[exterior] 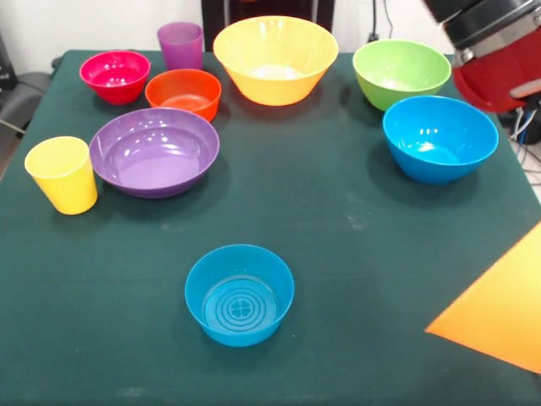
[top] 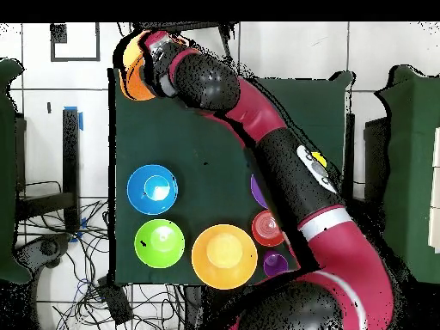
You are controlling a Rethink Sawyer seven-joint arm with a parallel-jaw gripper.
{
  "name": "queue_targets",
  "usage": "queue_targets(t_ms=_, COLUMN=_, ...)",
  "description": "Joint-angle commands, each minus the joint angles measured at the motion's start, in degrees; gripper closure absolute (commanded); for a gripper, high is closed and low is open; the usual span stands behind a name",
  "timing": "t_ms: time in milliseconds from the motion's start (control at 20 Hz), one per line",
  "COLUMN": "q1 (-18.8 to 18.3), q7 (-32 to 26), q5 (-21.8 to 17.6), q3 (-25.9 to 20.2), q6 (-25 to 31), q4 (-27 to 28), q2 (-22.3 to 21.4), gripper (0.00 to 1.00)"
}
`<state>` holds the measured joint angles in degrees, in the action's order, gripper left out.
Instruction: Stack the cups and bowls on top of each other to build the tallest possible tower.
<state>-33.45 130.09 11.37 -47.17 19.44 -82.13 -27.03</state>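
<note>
Open cloth spans the table's middle between the teal bowl (exterior: 239,294) and the crowded far bowls.

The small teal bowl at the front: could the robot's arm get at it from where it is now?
Probably yes. The small teal bowl sits alone on open cloth, only the arm over it and nothing beside it. The arm stretches across the table toward the large orange bowl at the corner.

Bright, even light overhead — soft shadows under the bowls (exterior: 439,138), glossy glare inside them.
</note>
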Motion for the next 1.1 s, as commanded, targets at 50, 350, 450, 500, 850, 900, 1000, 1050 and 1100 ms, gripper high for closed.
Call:
queue_targets(t_ms=50, q1=-5.16, q7=-16.30, q5=-9.03, q3=-16.22, q6=-1.41, q4=-5.62, q2=8.60, gripper=1.00)
queue_targets(t_ms=350, q1=-10.28, q7=-22.13, q5=-17.35, q3=-24.52, q6=-0.67, q4=-4.66, q2=17.87, gripper=1.00)
queue_targets(t_ms=450, q1=-11.33, q7=-22.57, q5=-19.79, q3=-25.79, q6=-0.68, q4=-4.68, q2=19.88, gripper=1.00)
queue_targets(t_ms=500, q1=-11.73, q7=-23.46, q5=-21.25, q3=-26.67, q6=-0.58, q4=-4.20, q2=20.82, gripper=1.00)
queue_targets(t_ms=850, q1=-13.44, q7=-25.24, q5=-25.38, q3=-30.69, q6=2.06, q4=-2.35, q2=26.95, gripper=1.00)
queue_targets(t_ms=900, q1=-13.61, q7=-25.18, q5=-25.43, q3=-31.17, q6=2.53, q4=-2.48, q2=27.75, gripper=1.00)
queue_targets(t_ms=1000, q1=-14.15, q7=-25.03, q5=-25.94, q3=-31.56, q6=2.85, q4=-2.92, q2=29.34, gripper=1.00)
queue_targets(t_ms=1050, q1=-14.46, q7=-24.93, q5=-26.01, q3=-31.78, q6=3.16, q4=-3.22, q2=30.16, gripper=1.00)
queue_targets(t_ms=1100, q1=-14.72, q7=-24.79, q5=-26.61, q3=-32.05, q6=2.73, q4=-3.61, q2=30.17, gripper=1.00)
